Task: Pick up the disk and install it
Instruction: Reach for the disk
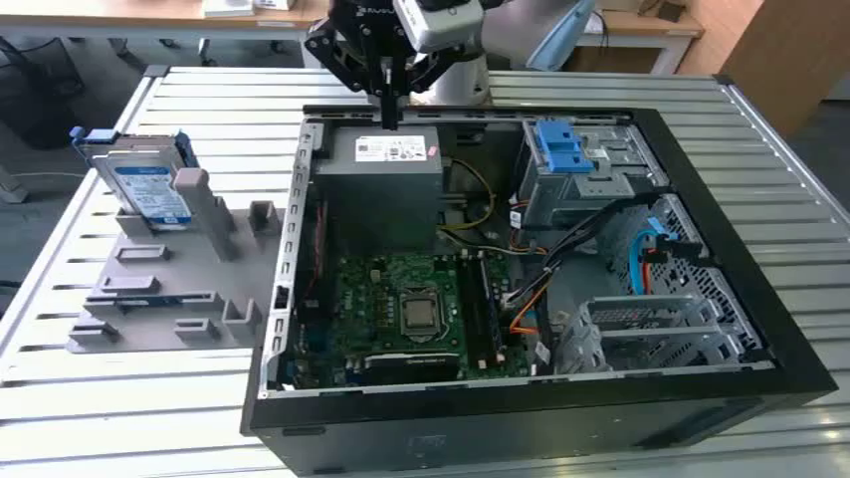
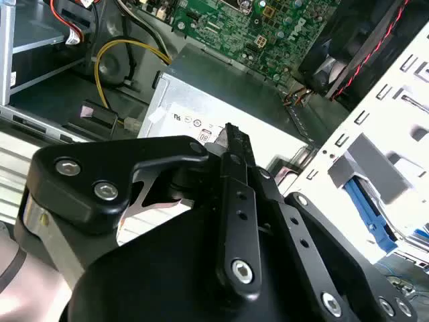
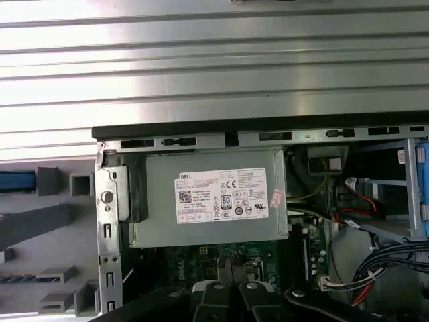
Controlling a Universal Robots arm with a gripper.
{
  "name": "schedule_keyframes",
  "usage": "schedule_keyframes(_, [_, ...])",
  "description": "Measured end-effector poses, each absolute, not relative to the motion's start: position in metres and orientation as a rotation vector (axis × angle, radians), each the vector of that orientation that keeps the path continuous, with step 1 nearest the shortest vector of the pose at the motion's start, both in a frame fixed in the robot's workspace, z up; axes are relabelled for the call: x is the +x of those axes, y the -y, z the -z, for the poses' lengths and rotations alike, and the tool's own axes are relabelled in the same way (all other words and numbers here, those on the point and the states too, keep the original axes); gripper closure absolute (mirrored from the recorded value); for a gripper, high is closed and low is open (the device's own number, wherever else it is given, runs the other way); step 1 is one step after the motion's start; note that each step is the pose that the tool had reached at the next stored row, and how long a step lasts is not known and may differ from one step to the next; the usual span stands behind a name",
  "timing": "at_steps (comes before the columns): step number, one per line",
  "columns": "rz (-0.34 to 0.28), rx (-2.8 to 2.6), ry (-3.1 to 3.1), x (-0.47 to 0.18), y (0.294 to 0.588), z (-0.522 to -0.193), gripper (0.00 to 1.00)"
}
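Over the white-stickered power supply [image 1: 385, 177] hangs the closed gripper [image 1: 388, 119], disk [image 1: 143, 189] apart.

Slatted silver metal table [image 1: 199, 100], ribs running across the exterior view, also seen in the first wrist view [image 3: 201, 67]. Two things sit directly on it. Black computer case [image 1: 531, 428] lies on its side, open face up, covering the middle and the exterior view's right of the table; its near edge is close to the table's near edge. Grey plastic holder [image 1: 159, 289] with raised slots and blocks lies flat on the exterior view's left, just beside the case, also in the first wrist view [image 3: 40, 228]. The disk [image 1: 143, 189] stands on edge in the holder's far end, leaning slightly.
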State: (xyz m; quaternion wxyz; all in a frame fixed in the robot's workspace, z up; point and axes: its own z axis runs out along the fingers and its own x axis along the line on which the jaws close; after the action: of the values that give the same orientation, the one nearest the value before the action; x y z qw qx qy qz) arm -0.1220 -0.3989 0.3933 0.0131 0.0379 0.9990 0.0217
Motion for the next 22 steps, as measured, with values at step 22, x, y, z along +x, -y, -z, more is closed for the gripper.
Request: schedule_keyframes(22, [-0.068, 0.118, -3.112, -0.1291, 0.399, -0.3933, 0.89])
